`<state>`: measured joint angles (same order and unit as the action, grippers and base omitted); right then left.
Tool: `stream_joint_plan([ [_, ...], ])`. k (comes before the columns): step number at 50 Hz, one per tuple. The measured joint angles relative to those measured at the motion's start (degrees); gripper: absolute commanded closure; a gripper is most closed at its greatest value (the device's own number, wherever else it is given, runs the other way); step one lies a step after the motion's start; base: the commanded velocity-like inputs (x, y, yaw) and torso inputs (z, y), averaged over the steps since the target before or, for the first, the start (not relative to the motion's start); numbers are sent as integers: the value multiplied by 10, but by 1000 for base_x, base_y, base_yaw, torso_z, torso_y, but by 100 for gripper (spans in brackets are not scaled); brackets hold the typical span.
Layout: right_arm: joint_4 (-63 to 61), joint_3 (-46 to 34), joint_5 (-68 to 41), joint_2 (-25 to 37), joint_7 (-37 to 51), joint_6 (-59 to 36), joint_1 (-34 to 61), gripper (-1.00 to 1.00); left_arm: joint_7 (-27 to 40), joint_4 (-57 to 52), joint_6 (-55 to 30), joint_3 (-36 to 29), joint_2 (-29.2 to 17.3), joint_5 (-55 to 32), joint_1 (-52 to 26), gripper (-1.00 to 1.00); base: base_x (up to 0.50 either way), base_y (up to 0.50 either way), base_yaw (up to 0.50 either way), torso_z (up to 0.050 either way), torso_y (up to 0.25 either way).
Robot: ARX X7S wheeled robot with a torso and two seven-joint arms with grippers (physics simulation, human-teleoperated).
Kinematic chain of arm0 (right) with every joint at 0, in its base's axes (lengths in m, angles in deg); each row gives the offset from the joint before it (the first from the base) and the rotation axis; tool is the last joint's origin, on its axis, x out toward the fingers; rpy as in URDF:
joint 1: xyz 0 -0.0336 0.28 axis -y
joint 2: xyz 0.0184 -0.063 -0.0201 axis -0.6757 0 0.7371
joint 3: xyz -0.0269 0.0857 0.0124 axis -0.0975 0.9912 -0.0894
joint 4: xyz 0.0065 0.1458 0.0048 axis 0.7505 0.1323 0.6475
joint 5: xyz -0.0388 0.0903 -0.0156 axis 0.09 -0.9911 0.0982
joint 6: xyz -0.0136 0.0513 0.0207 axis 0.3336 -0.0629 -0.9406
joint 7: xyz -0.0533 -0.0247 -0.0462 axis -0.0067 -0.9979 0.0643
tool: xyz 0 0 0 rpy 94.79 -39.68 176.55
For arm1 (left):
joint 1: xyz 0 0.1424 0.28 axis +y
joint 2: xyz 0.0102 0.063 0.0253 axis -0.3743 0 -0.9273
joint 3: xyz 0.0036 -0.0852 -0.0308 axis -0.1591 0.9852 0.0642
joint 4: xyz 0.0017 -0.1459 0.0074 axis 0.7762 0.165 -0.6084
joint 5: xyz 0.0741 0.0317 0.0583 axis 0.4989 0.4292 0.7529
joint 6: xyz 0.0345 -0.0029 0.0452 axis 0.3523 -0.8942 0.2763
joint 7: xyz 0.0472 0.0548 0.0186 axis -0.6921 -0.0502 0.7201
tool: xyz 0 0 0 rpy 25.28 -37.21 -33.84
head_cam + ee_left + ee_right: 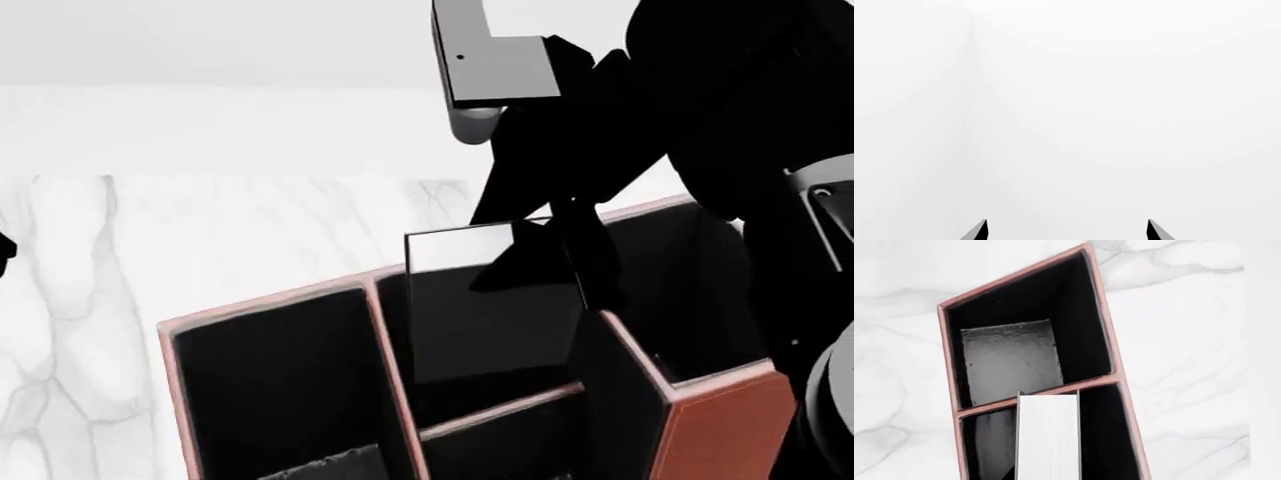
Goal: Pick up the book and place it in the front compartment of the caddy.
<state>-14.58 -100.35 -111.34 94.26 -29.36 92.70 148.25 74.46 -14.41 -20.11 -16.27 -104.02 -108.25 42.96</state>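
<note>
The tabletop (240,230) is white marble with thin grey veins, and it looks smooth and clean. Behind its far edge stands a plain white wall (200,40), without any mark. The light is soft and even, and it gives only weak shadows.

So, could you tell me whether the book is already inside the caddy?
Partly in: the book stands upright, its lower part below the caddy rim, top protruding, under the right gripper.
</note>
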Motion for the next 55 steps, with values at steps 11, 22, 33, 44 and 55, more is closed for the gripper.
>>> stream_joint_plan([
  [11,2,61,71,-5,2,-2,-18,100,2,0,1,1,-1,-2,1,-100,0,0,0,0,1],
  [22,2,131,153,-9,2,-2,-35,100,4,0,1,1,-3,-3,0,-100,0,0,0,1,1],
  [33,2,194,227,-11,4,3,-49,100,5,0,4,1,-3,-5,2,-100,0,0,0,0,2],
  [44,2,247,286,-12,13,16,-60,100,8,1,5,1,-4,-6,3,-100,0,0,0,0,1],
  [55,2,295,320,-13,19,32,-68,100,9,3,6,1,-6,-6,5,-100,0,0,0,1,1],
])
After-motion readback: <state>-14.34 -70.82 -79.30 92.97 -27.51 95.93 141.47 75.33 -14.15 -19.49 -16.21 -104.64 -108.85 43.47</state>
